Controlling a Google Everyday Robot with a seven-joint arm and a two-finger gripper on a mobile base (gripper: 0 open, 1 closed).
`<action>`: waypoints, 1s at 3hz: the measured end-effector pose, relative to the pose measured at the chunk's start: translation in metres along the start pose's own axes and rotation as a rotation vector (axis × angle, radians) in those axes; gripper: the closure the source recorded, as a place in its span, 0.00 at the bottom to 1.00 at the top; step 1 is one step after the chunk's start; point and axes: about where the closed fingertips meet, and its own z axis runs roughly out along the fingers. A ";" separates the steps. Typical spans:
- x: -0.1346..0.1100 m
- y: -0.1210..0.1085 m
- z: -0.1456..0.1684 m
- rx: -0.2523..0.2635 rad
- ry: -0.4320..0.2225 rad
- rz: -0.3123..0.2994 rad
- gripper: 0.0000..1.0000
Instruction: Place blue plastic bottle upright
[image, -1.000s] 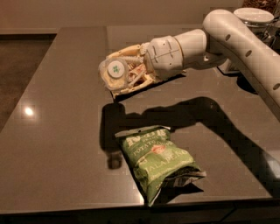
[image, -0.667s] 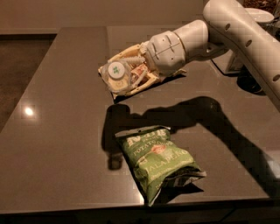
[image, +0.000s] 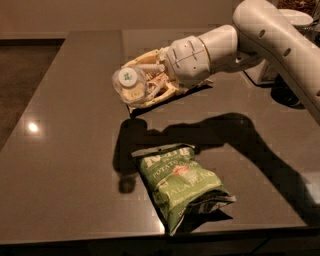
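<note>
Bottle (image: 129, 81) clasped in the gripper (image: 142, 86), held sideways with its cap toward the camera, apparently clear of the table (image: 75, 150). Step in hand: reorienting. The next move likely calls for turning the wrist cap-up, then lowering short of the bag (image: 182, 185) below the gripper.

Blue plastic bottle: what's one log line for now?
gripper: shut on blue plastic bottle, above table | bottle: sideways, cap toward camera | green chip bag: flat, near front edge

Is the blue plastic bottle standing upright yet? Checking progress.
No, the gripper holds the blue plastic bottle sideways above the table, behind the chip bag.
</note>
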 end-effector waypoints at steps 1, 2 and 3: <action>-0.012 -0.009 0.001 0.127 0.046 0.020 1.00; -0.016 -0.010 -0.003 0.244 0.098 0.038 1.00; -0.017 -0.006 -0.010 0.377 0.143 0.093 1.00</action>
